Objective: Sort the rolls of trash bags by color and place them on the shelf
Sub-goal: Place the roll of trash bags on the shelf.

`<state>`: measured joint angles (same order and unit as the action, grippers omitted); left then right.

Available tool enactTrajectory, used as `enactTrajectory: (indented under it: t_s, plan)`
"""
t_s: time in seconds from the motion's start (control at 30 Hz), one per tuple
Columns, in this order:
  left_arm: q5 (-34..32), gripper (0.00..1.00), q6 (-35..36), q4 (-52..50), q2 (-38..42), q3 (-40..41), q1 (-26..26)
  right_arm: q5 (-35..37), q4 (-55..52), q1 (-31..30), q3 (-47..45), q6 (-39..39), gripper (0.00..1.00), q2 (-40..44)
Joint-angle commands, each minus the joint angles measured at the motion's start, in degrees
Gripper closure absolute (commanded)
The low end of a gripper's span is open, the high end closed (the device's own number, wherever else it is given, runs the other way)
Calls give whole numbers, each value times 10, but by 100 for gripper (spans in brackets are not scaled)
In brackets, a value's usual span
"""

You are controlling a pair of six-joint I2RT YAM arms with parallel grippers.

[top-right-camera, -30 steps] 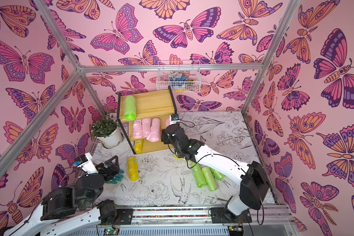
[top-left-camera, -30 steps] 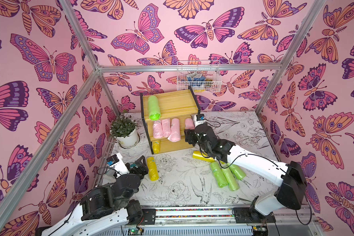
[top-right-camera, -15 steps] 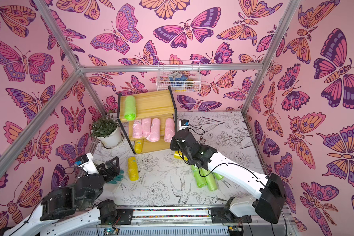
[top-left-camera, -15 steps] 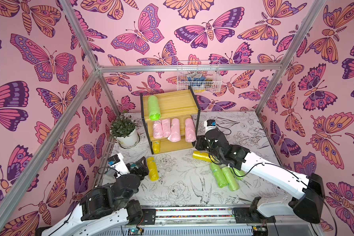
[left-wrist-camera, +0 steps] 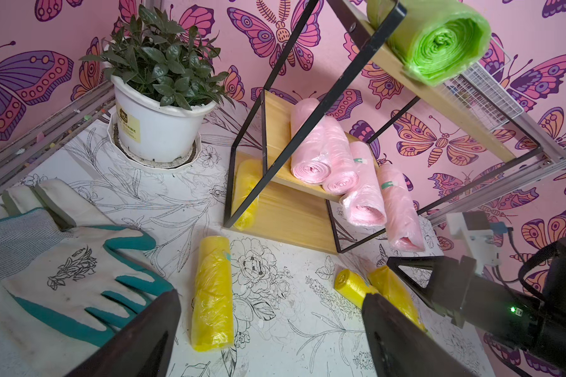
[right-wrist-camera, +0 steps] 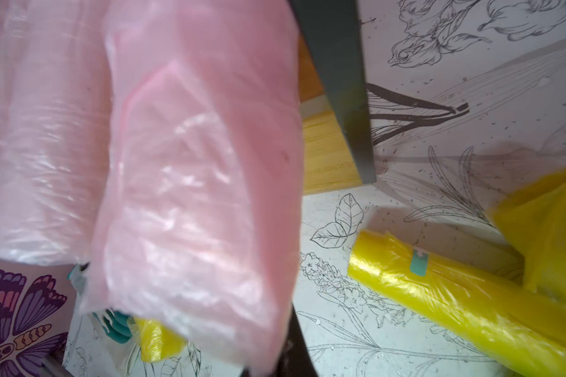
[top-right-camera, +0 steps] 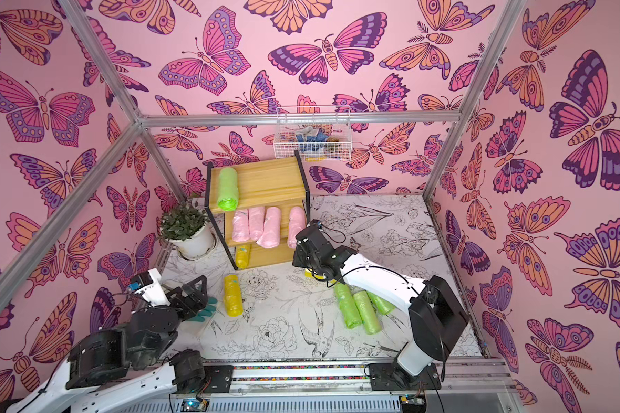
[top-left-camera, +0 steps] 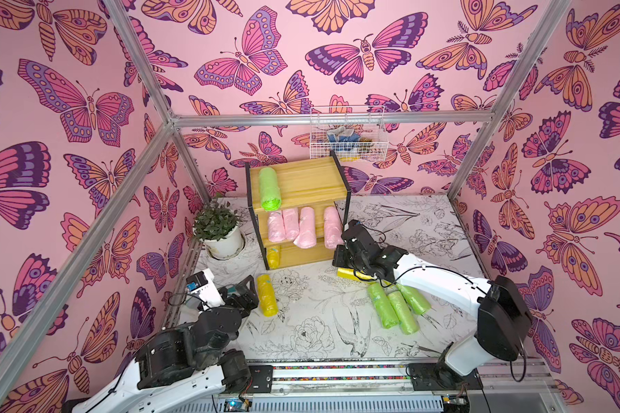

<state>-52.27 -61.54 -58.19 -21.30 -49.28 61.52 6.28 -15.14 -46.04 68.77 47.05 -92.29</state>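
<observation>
With the pink rolls [left-wrist-camera: 340,169] shelved, a yellow roll [left-wrist-camera: 348,284] must be gripped: right tool [left-wrist-camera: 393,263] closed (apparently empty), left tool [left-wrist-camera: 270,303] spread.

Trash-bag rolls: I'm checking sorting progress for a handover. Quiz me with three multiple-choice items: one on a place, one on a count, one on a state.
1. Where on the shelf does the lone shelved green roll lie?
A) top tier
B) middle tier
C) bottom tier

2. How many pink rolls sit on the middle tier?
A) two
B) three
C) four

3. How is the left gripper?
A) shut on a yellow roll
B) open and empty
C) shut on a glove

Answers:
1 A: it lies on the top board in both top views.
2 C: four lie side by side there.
3 B: its fingers stand wide apart in the left wrist view, gripping nothing.
</observation>
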Motion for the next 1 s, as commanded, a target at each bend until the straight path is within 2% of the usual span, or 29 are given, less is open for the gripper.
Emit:
enactTrajectory:
  t_s: [0.0,0.33,0.63,0.73,0.97]
  plan:
    - [-3,7,4,-24,8,-3,1,-12,20,11,21,12,96,-8]
    - [-4,7,-8,-35,12,2,1,-16,43,50,47,11,95,-25]
    - [4,7,-7,-37,-8,-2,2,-74,85,69,77,34,93,-66]
    - [12,6,-12,-44,-12,-3,1,-87,85,69,72,42,87,-63]
    - [45,2,-40,-85,-36,-4,1,-100,80,69,-7,46,56,7]
